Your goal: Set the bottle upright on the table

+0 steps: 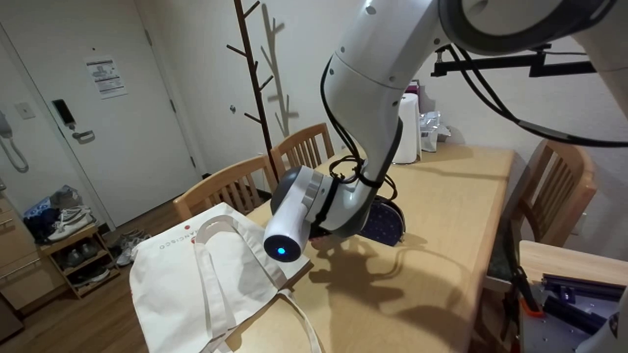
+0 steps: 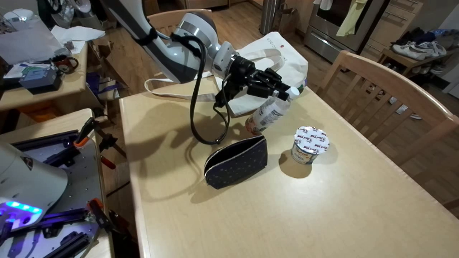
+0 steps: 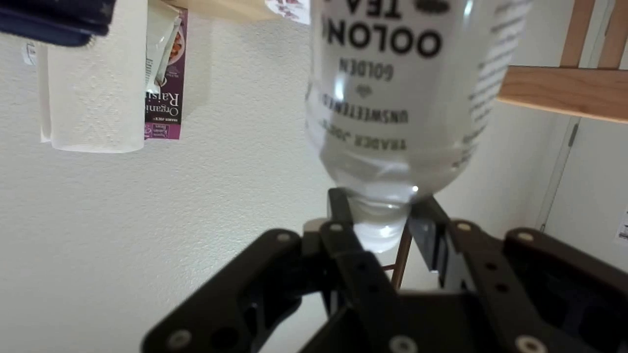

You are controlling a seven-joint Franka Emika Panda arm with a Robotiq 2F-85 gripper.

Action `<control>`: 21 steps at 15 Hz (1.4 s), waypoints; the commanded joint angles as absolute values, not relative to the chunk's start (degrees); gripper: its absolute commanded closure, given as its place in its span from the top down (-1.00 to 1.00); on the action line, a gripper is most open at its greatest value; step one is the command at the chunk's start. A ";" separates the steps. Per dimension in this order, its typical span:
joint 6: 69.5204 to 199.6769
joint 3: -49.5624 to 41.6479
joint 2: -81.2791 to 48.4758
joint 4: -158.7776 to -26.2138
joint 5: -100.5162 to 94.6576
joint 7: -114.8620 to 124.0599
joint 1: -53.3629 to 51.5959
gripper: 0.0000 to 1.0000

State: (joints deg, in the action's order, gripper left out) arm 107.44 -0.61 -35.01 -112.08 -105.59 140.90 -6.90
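Note:
The bottle (image 2: 269, 111) is clear plastic with a pale cap and a reddish-pink lower label. It is tilted in an exterior view, cap end up, base down towards the table (image 2: 287, 215). I cannot tell whether its base touches the table. My gripper (image 2: 281, 92) is shut on the bottle's neck just below the cap. In the wrist view the bottle (image 3: 407, 93) appears upside down, with its neck between the fingertips (image 3: 380, 208). In an exterior view the arm hides the gripper and nearly all of the bottle above the table (image 1: 441, 211).
A dark open pouch (image 2: 238, 166) stands close to the bottle's base. A yogurt cup (image 2: 309, 145) stands beyond it. A white tote bag (image 1: 181, 274) lies over the table's edge behind the gripper. A paper towel roll (image 1: 406, 130) and wooden chairs (image 2: 387, 93) are farther off.

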 commanded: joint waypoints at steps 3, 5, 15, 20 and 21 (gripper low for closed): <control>101.46 1.16 -33.15 -113.85 -108.68 142.17 -6.27 -0.79; 97.19 1.37 -31.39 -114.18 -109.65 140.78 -7.18 -0.79; 94.11 4.14 -37.23 -113.73 -112.72 150.31 -5.75 -0.79; 93.15 7.81 -41.83 -110.55 -115.28 149.31 -3.10 -0.79; 93.15 8.59 -42.13 -110.17 -115.79 149.28 -2.41 -0.79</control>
State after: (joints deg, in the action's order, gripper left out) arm 92.85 4.95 -39.99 -111.93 -113.36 149.28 -5.90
